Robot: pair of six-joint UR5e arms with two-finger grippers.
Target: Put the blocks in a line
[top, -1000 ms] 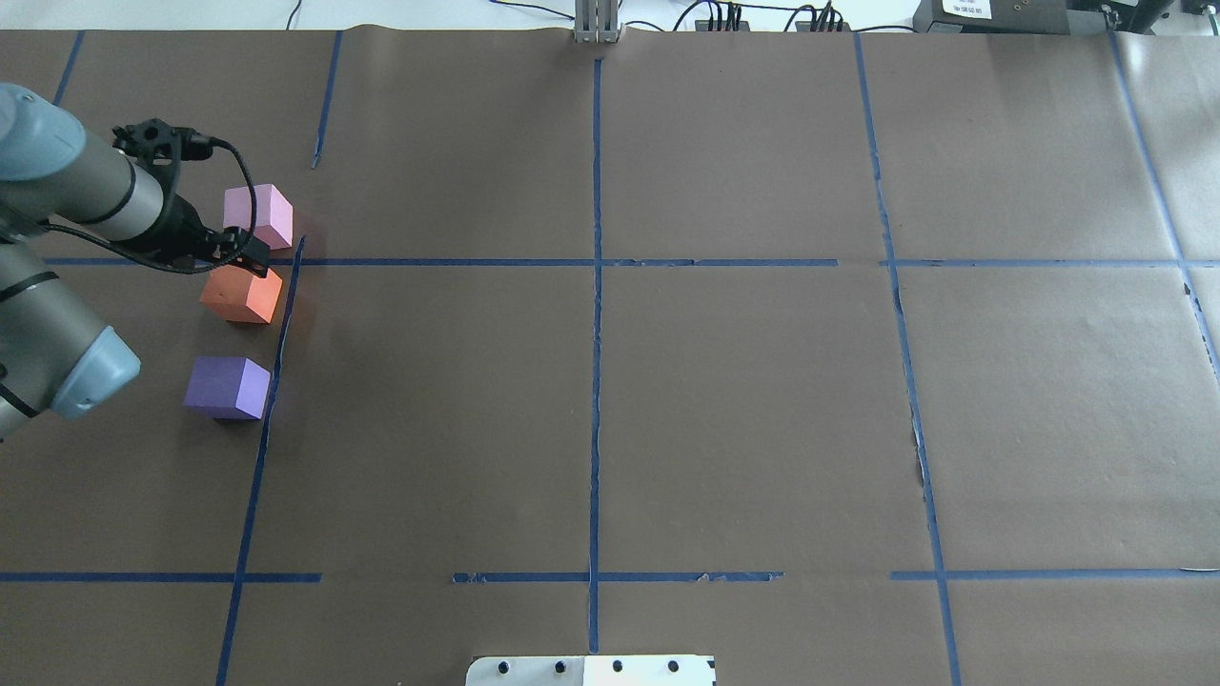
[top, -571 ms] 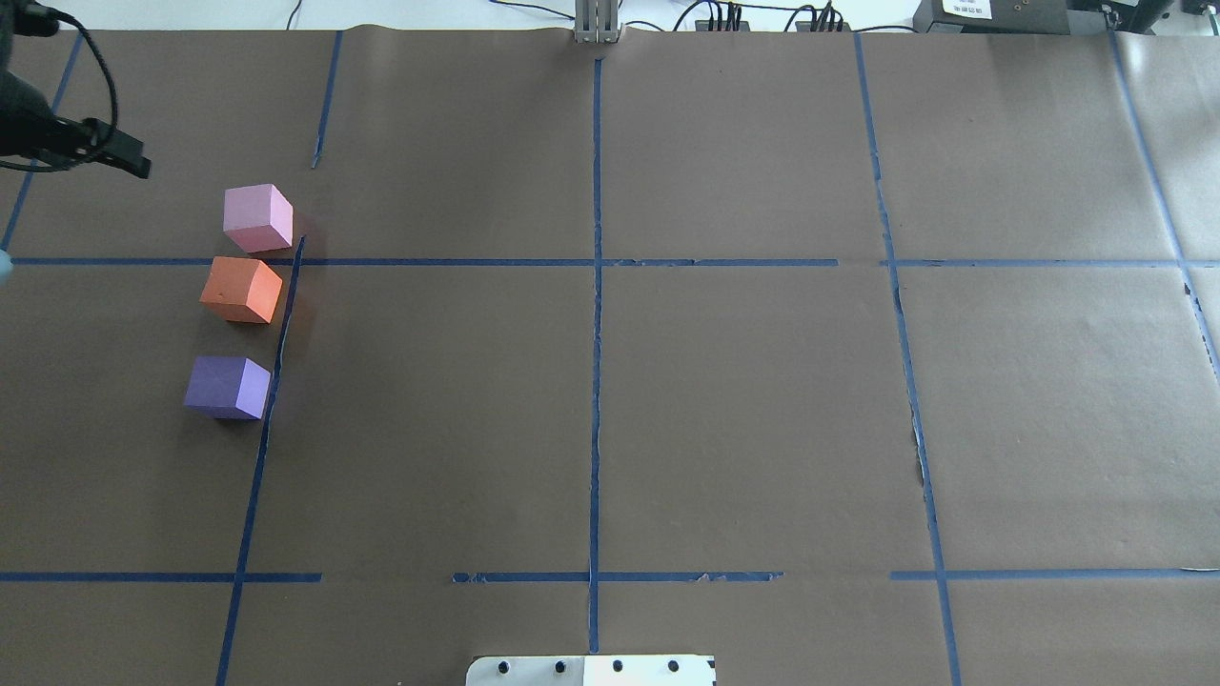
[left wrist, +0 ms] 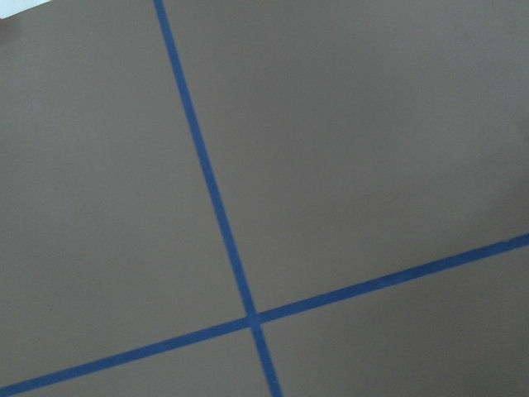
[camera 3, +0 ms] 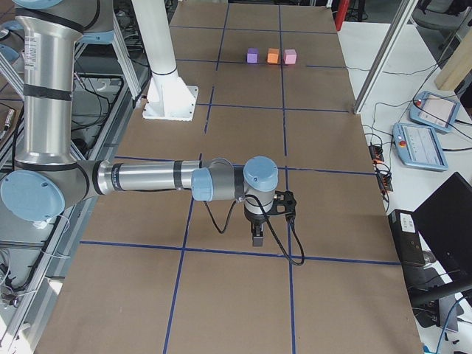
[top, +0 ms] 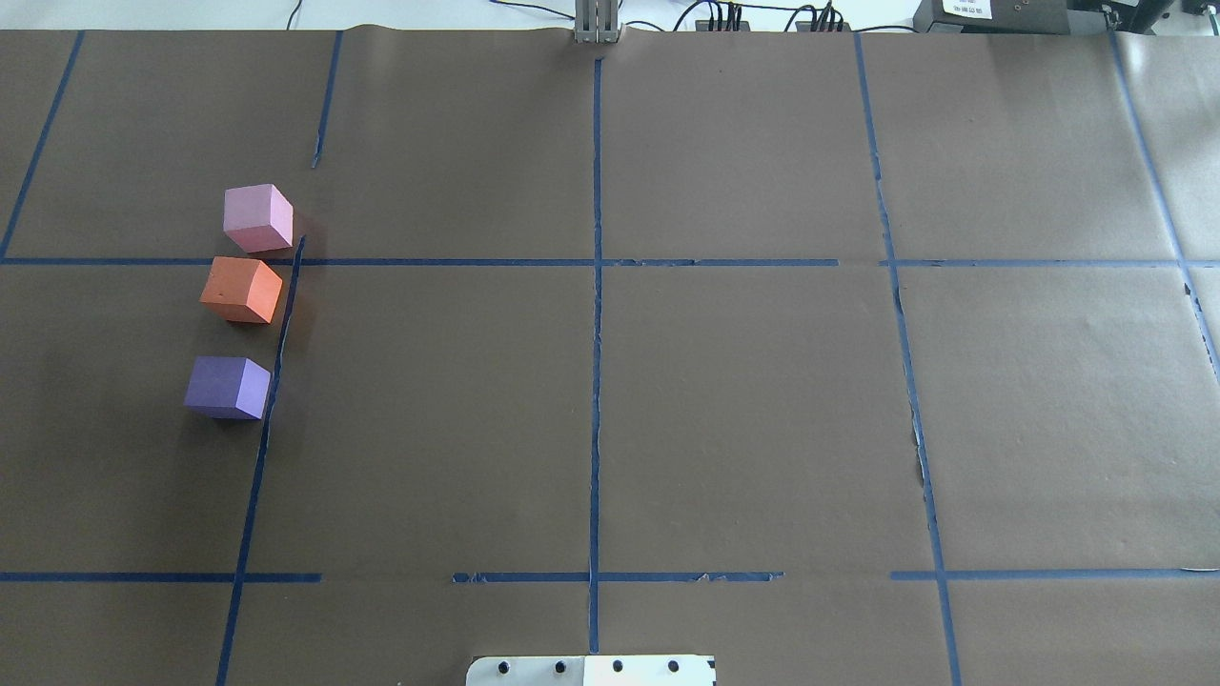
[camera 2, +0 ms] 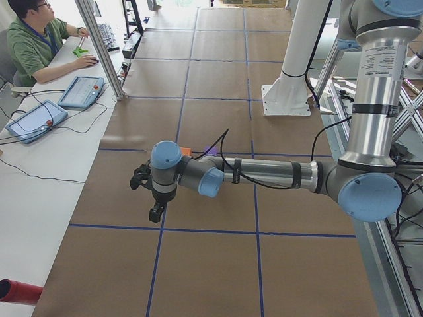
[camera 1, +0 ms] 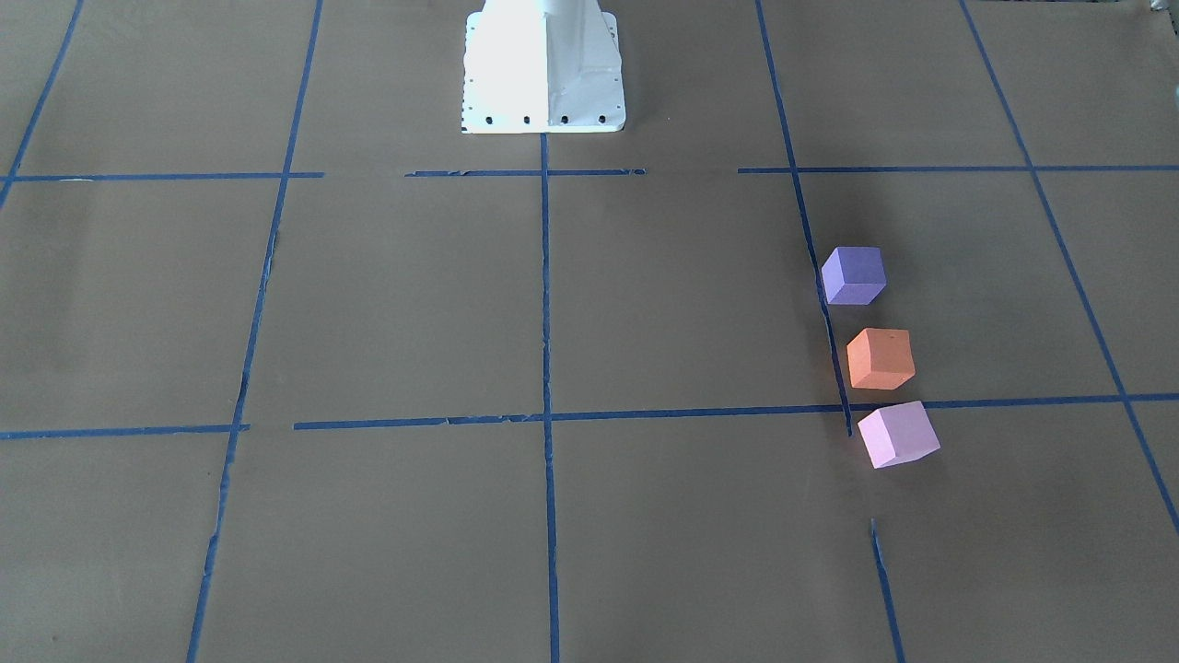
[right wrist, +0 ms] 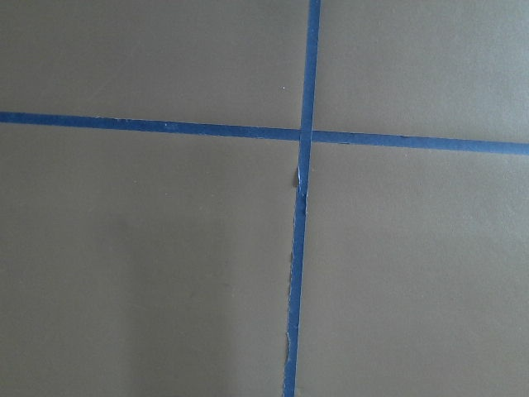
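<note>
Already the pink block (top: 257, 217), orange block (top: 241, 290) and purple block (top: 227, 387) stand in a row beside a blue tape line (top: 250, 476) at the left of the worktop (top: 724, 400). Any tidying should nudge purple nearer orange, squarely. Both the left claw (camera 2: 156, 212) and the right claw (camera 3: 257, 234) hang well apart from them; wide or narrow, I cannot tell.

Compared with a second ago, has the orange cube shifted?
No. The orange cube still sits left of the blue tape line, in the overhead view.
</note>
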